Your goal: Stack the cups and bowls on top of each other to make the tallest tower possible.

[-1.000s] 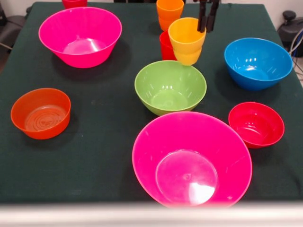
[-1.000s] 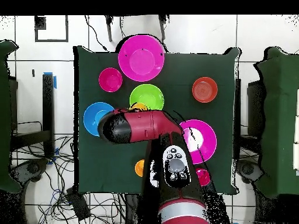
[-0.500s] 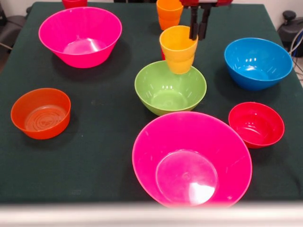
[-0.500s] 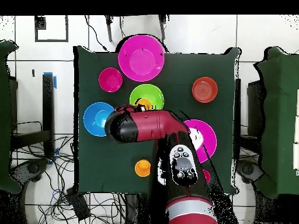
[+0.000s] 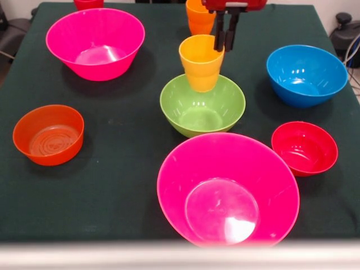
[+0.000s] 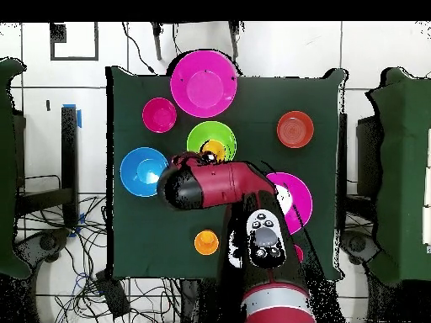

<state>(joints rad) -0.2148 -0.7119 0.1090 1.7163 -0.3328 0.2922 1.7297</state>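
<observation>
Holding yellow cup by right rim, my claw clamped on its wall, cup hanging over far edge of lime-green bowl. Should centre over bowl's middle, lower upright, release only once seated.

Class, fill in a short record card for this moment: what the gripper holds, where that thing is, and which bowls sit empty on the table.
gripper: gripper shut on the rim of the yellow cup
cup position: above the green bowl, upright, bottom above the bowl's rim line
empty bowls: near pink bowl, far pink bowl, blue bowl, red bowl, orange bowl
other cups: orange cup behind the yellow one
</observation>
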